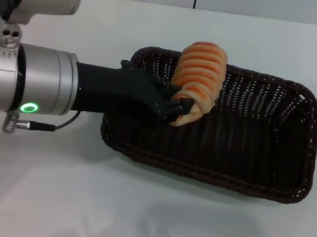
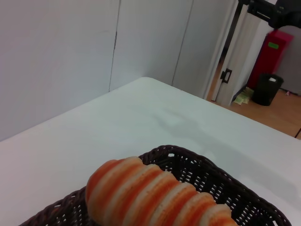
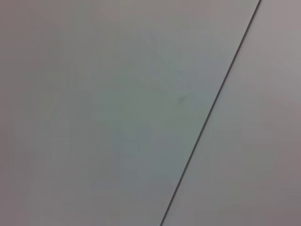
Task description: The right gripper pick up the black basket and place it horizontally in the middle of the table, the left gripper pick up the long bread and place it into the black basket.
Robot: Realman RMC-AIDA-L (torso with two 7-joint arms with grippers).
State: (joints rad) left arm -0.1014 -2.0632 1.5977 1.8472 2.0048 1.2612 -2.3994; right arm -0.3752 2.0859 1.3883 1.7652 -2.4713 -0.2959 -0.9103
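- the left gripper (image 1: pixel 174 110) has its black jaws clenched on the lower end of the long bread (image 1: pixel 199 77), pinching it from the side; the hold sits near one end rather than at the loaf's middle.
- the bread hangs above the black basket (image 1: pixel 256 164), over the corner nearest the arm, standing tilted with its free end up over the far rim; it doesn't look to be resting on the basket floor yet, though i can't be sure from here.
- from the left wrist view the bread (image 2: pixel 155 193) fills the lower part, with the woven rim of the basket (image 2: pixel 221 181) curving beyond it and bare white bench past that.
- the basket lies lengthwise across the middle of the bench (image 1: pixel 135 219), so the remaining step seems to be lowering and letting go.
- risk: with an end grip and a tilted loaf, releasing from this height could let it topple onto the rim and roll out onto the bench.
- risk: the arm's black wrist sits close over the near rim; dropping further could press on the wicker and shove or tip the light basket.
- the right gripper is visible only at the top right of the left wrist view; its wrist view shows only a pale blank surface with a dark seam.
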